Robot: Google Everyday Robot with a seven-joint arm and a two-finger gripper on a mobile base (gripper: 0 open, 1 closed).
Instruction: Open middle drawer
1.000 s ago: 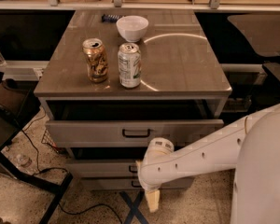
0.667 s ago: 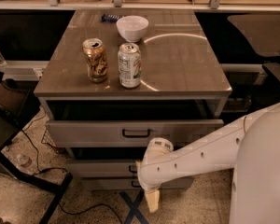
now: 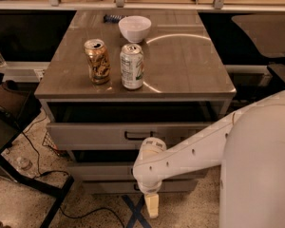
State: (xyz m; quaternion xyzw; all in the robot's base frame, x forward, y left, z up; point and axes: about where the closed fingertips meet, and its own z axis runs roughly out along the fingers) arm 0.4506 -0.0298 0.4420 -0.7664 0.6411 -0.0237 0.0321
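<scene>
The middle drawer [image 3: 97, 171] sits beneath the pulled-out top drawer [image 3: 95, 136], its front partly behind the arm [image 3: 190, 151]. The gripper [image 3: 152, 206] hangs near the floor, in front of the bottom drawer [image 3: 109, 187]; its state cannot be told.

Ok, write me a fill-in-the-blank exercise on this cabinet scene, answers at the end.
1. The round white bowl stands behind ____ drink cans.
2. Seen from the camera, the gold can stands to the ____ of the white-and-green can.
3. The cabinet has ____ pale grey drawers, and the white robot arm crosses the middle drawer.
4. The gripper points ____, toward the speckled floor.

Answers: two; left; three; down
</scene>
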